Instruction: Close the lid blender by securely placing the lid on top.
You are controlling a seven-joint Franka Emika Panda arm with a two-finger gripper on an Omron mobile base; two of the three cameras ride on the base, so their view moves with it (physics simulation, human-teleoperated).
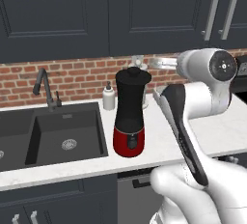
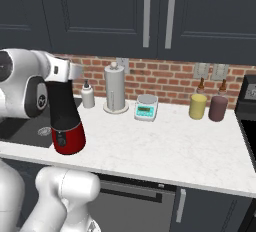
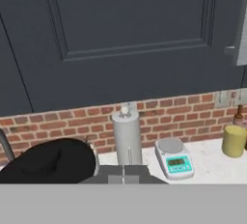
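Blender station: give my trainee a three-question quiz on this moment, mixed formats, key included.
1. True or false: the lid sits on top of the blender.
2. What stands between the blender and the sink, against the brick wall? A) soap bottle B) kettle C) mug
3. Fill in: the base of the blender is coloured ____.

Key: 1 true; 2 A; 3 red.

White marble table (image 2: 165, 151) carries red-based black-jar blender (image 1: 129, 121), white soap bottle (image 1: 109, 97), grey paper-towel roll (image 2: 115, 91), teal digital scale (image 2: 146, 108), yellow canister (image 2: 198, 106), maroon canister (image 2: 218, 108).
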